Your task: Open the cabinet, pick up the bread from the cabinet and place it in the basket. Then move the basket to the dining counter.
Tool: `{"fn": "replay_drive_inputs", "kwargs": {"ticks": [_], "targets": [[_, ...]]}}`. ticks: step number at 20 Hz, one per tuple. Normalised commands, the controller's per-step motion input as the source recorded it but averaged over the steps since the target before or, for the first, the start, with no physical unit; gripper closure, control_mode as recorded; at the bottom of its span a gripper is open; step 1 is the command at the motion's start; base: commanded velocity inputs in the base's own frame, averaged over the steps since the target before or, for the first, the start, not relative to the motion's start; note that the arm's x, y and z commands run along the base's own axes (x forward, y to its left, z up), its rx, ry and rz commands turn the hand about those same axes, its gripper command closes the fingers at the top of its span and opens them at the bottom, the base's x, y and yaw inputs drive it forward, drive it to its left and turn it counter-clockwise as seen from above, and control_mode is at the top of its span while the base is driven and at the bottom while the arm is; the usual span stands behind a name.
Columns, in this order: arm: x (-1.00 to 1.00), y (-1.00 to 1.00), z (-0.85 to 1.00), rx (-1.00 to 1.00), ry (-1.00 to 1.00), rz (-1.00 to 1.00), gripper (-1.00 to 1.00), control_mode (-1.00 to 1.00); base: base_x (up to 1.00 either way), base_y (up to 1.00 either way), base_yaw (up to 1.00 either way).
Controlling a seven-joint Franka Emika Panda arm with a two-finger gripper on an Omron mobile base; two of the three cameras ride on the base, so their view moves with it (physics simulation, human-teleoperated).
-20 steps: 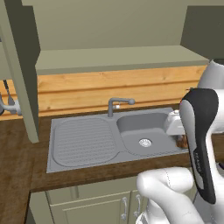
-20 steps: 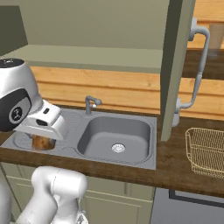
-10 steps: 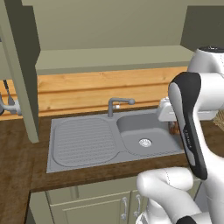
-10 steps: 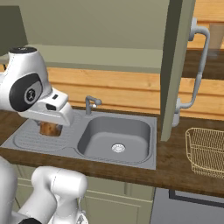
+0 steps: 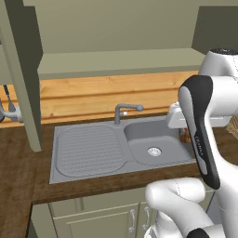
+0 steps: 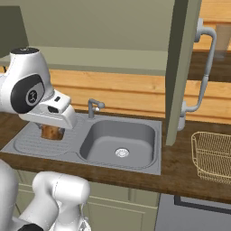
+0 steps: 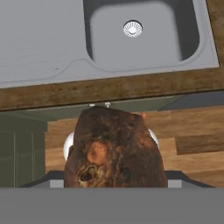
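Now the bread [image 7: 114, 148] is pinched in the gripper [image 6: 51, 131] in front of the sink [image 6: 118, 140]; carriage right to the basket [image 6: 213, 155] is needed.

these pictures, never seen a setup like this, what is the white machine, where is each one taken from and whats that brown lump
It is a rendered kitchen. The white machine is a robot arm on a base that can drive. Two cameras ride on that base, behind the arm to its left and right, so both show the same grey sink in the dark wood worktop. The third camera sits on the hand and looks along the pincer. The brown lump is the bread, held in the pincer in front of the sink. At the right, the wire basket rests on the worktop, beside the cabinet, whose door stands open.
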Motion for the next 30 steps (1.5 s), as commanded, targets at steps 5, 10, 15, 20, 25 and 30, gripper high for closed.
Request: {"fn": "replay_drive_inputs", "kwargs": {"ticks": [5,10,15,20,25,30], "targets": [[0.00,0.00,0.00,0.00,0.00,0.00,1.00,1.00,-0.03,0.00,0.00],[0.00,0.00,0.00,0.00,0.00,0.00,1.00,1.00,-0.87,-0.16,0.00],[0.00,0.00,0.00,0.00,0.00,0.00,1.00,1.00,-0.97,-0.78,-0.02],[0.00,0.00,0.00,0.00,0.00,0.00,1.00,1.00,-0.17,-1.00,-0.09],[0.00,0.00,0.00,0.00,0.00,0.00,1.00,1.00,0.00,-1.00,-0.07],[0.00,0.00,0.00,0.00,0.00,0.00,1.00,1.00,0.00,-1.00,-0.03]]}}
